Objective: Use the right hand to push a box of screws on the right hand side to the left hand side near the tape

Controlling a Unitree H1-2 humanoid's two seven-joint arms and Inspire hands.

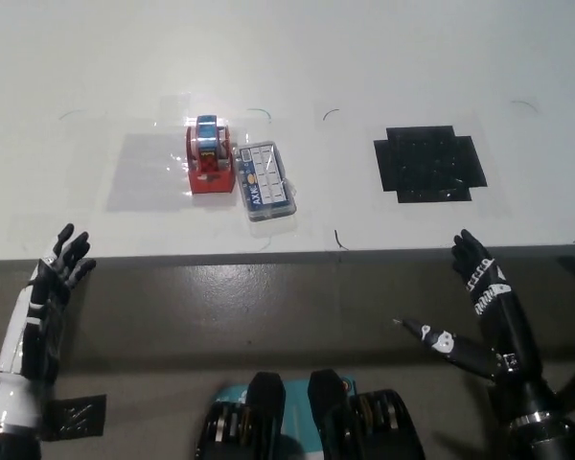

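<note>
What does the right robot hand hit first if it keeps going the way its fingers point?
Probably the table edge, then bare tabletop left of the black mat. The right robot hand points up-picture, slightly left; its height is unclear.
</note>
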